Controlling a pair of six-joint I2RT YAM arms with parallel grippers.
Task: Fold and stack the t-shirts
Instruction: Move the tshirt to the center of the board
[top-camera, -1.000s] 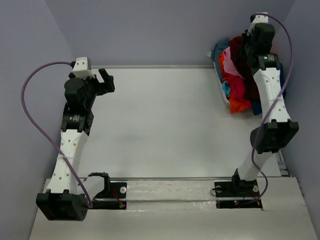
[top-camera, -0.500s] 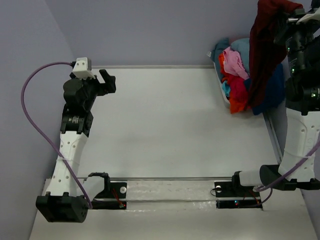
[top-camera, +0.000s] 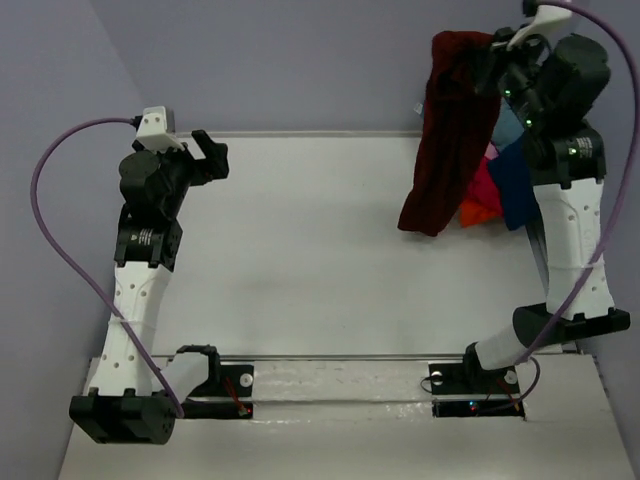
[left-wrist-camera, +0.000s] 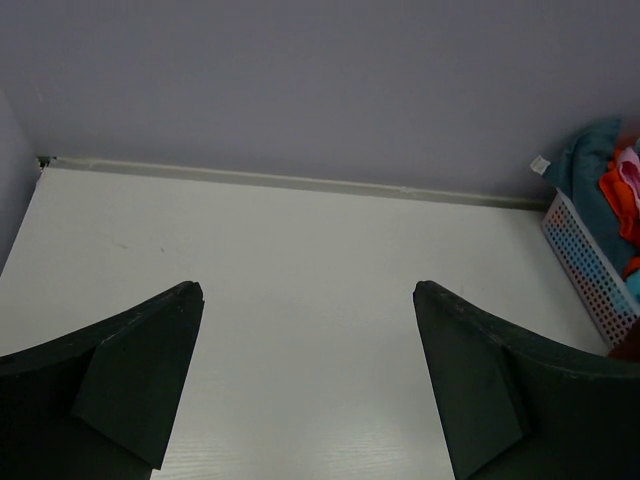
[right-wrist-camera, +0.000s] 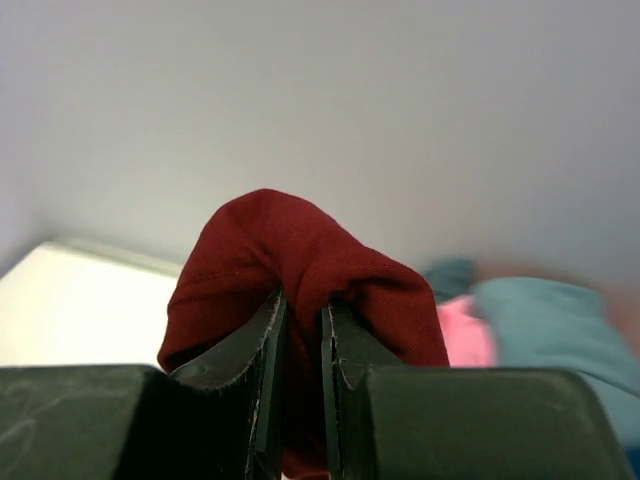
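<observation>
- The worktop (top-camera: 310, 260) is a plain white surface. Pale lilac-grey walls (top-camera: 300, 60) close it in on the far side and on both flanks. A light raised strip (left-wrist-camera: 280, 181) runs along its far edge.
- A white perforated basket (left-wrist-camera: 590, 262) sits at the far right corner, well off to the right of the left gripper (left-wrist-camera: 308, 290).
- The basket holds a heap of clothes: a teal-blue t-shirt (right-wrist-camera: 550, 325), a pink t-shirt (right-wrist-camera: 465, 335), a bright red t-shirt (top-camera: 482, 188) and a navy blue t-shirt (top-camera: 517, 190).
- The right arm (top-camera: 570, 250) stands tall from its base, its forearm near upright and the wrist bent over toward the left. The right gripper (right-wrist-camera: 302, 300) sits high above the worktop, over the basket corner.
- The right gripper's jaws are almost together, pinching a fold of the dark maroon t-shirt (top-camera: 452, 140).
- The cloth bunches up over the fingertips and hangs below the gripper in a long, loose drape, just left of the heap. Whether its lower edge touches the worktop cannot be told.
- The left arm (top-camera: 140, 280) stretches forward along the left side, bent at the wrist so its gripper points across toward the far wall, above the worktop.
- The left gripper's jaws are spread wide with nothing between them. Only bare white surface lies ahead of it.
</observation>
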